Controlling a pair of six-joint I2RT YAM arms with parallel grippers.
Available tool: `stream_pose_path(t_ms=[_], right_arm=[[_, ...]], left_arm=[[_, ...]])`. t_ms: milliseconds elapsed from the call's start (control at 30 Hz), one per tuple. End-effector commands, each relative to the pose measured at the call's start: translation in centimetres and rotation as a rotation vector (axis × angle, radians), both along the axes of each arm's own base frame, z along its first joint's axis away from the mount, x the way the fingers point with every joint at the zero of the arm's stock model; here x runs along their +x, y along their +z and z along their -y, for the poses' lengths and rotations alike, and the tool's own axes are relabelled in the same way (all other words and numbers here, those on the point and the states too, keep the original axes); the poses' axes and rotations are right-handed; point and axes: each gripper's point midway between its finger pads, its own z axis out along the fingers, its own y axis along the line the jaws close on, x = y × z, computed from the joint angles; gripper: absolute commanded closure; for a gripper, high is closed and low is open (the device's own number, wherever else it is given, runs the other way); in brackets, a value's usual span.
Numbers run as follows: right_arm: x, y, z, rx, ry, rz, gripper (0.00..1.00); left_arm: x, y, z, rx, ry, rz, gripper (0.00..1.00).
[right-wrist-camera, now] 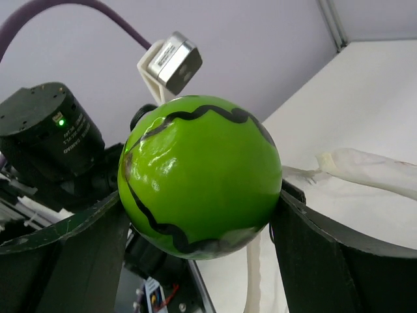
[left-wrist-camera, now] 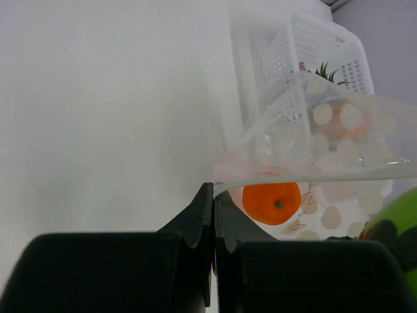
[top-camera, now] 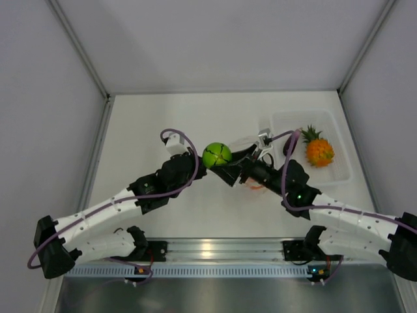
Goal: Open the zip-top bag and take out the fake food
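My right gripper [top-camera: 223, 167] is shut on the green ball with black marks [top-camera: 216, 154] and holds it above the table; in the right wrist view the ball [right-wrist-camera: 199, 176] fills the gap between both fingers [right-wrist-camera: 313, 254]. My left gripper [top-camera: 198, 171] is shut on the rim of the dotted clear zip-top bag [left-wrist-camera: 326, 163], jaws pressed together on its edge [left-wrist-camera: 214, 189]. The small orange [left-wrist-camera: 272, 201] lies inside the bag. The pineapple [top-camera: 319, 151] lies in the tray. The eggplant is in the tray too.
The rigid clear tray [top-camera: 339, 134] stands at the back right, just beyond the bag; its perforated wall shows in the left wrist view [left-wrist-camera: 306, 45]. The two wrists are close together at mid-table. Grey walls enclose the table on three sides.
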Motion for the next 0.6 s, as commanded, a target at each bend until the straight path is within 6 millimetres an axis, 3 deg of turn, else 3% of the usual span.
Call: stream_pose_path(t_ms=[0,33,233,367,567], right_arm=[[0.9,4.5,0.6,0.231,-0.054,0.055,0.62],[0.7,5.8,0.8,0.297,-0.048,0.082,0.62],[1.5,5.8,-2.3,0.298,0.016,0.053,0.64],[1.0,7.3,-3.9,0.327,0.094,0.036,0.64],[-0.8,8.5,-4.1,0.386,0.205,0.022,0.66]], left_arm=[[-0.3,0.1,-0.3,-0.040,0.002,-0.013,1.00],[-0.7,0.3,0.2,-0.058,-0.027,-0.017,1.00],[-1.2,0.5,1.0,-0.095,-0.068,-0.019,1.00],[-1.0,-0.4,0.5,-0.071,-0.041,-0.021,1.00],[-0.5,-0.9,-1.0,-0.039,0.022,-0.003,1.00]])
